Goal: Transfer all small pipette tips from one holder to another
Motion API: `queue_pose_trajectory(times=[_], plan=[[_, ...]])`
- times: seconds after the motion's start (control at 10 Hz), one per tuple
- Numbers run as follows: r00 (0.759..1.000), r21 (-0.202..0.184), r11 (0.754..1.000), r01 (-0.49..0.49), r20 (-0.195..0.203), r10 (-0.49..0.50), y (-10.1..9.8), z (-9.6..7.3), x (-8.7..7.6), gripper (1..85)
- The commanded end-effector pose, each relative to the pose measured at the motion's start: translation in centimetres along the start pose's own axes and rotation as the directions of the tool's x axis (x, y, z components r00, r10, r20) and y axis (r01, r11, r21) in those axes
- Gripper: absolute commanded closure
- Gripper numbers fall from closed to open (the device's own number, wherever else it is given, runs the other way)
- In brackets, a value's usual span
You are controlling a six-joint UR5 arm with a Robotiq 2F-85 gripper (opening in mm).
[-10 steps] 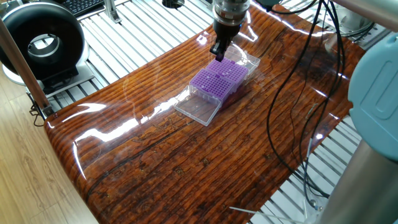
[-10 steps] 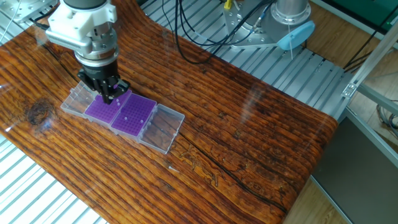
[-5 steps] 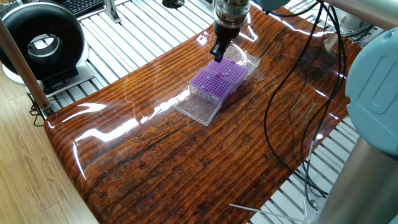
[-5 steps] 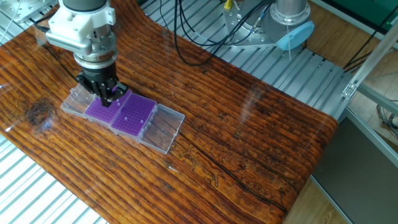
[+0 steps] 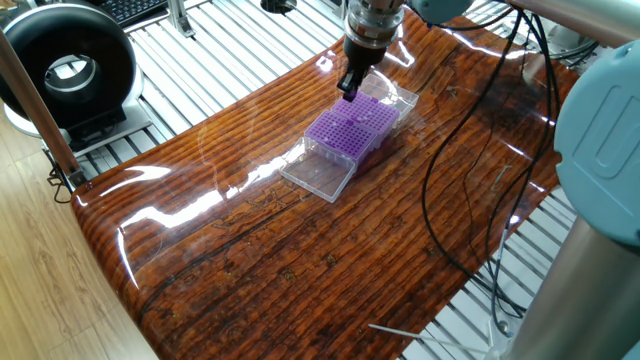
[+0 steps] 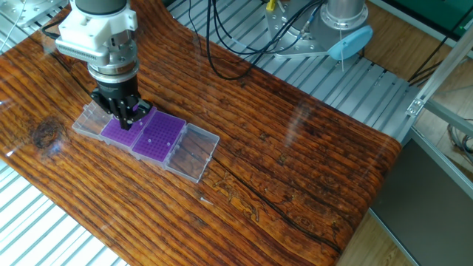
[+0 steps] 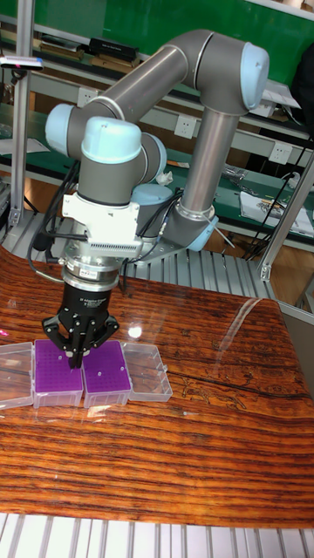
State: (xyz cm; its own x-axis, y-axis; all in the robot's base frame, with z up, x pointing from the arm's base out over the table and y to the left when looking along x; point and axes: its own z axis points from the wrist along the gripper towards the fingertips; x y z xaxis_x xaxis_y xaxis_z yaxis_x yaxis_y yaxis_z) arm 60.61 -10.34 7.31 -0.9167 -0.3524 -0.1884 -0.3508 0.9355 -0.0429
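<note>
Now, racks: two purple racks sit side by side, touching, near the middle of the wooden table (image 6: 310,162); each lies in a clear box with its lid folded flat outward.
Rack under the gripper: the purple rack (image 6: 120,130) (image 5: 372,112) (image 7: 58,369) is partly covered by the fingers in all three views.
Other rack: the second purple rack (image 6: 159,138) (image 5: 338,134) (image 7: 106,370) is fully in view, with a few pale dots on its grid that may be tips; too small to be sure.
Lids: one clear lid (image 6: 194,151) (image 5: 319,176) (image 7: 147,370) lies flat beside the second rack; the other clear lid (image 6: 90,120) (image 7: 16,376) lies flat at the far end of the row, beside the covered rack.
Gripper: the gripper (image 6: 126,117) (image 5: 348,90) (image 7: 74,357) points straight down over the covered rack, its tips a few cm above the grid.
Jaws: the dark fingers stand close together, nearly closed; whether a tip is pinched between them cannot be told.
Arm: the grey and pale blue arm (image 7: 174,87) reaches down from behind the table.
Surroundings: black cables (image 5: 470,150) trail over one table edge; a black ring-shaped device (image 5: 65,70) stands off the table on the slatted metal surface.
</note>
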Motion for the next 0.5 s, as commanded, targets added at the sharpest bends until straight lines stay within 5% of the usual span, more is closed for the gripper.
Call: queue_pose_trajectory(times=[0.0,0.4], plan=[[1.000,-0.014,1.000,-0.004,0.025,0.004,0.10,0.34,-0.28,84.3],[0.999,-0.018,1.000,-0.001,0.039,0.002,0.06,0.41,-0.34,84.3]])
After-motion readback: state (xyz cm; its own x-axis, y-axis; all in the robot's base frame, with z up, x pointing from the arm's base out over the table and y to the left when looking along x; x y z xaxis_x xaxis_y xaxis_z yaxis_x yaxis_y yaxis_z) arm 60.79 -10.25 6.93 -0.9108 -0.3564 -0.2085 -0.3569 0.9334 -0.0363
